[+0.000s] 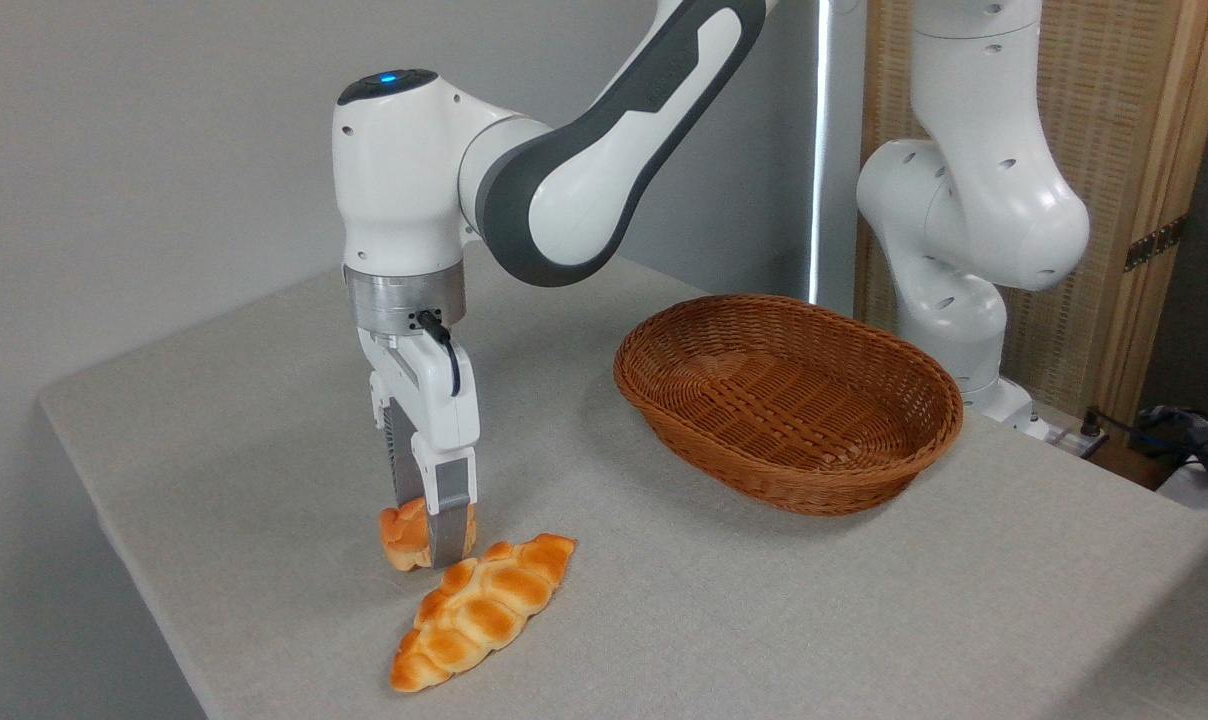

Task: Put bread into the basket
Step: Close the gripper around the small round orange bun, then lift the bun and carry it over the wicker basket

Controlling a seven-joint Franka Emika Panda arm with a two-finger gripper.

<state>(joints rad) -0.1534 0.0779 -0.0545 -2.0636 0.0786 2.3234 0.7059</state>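
Camera: one open pincer (434,535) straddling one bread (402,535), one braided loaf (484,610), one empty basket (789,400).

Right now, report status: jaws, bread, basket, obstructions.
Gripper down at the bun, jaws straddling it, grip unconfirmed. Basket empty, off to the right. Braided loaf beside the bun.

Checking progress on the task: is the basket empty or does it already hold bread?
Empty. The basket shows only bare wicker inside; the bun sits on the table at the gripper.
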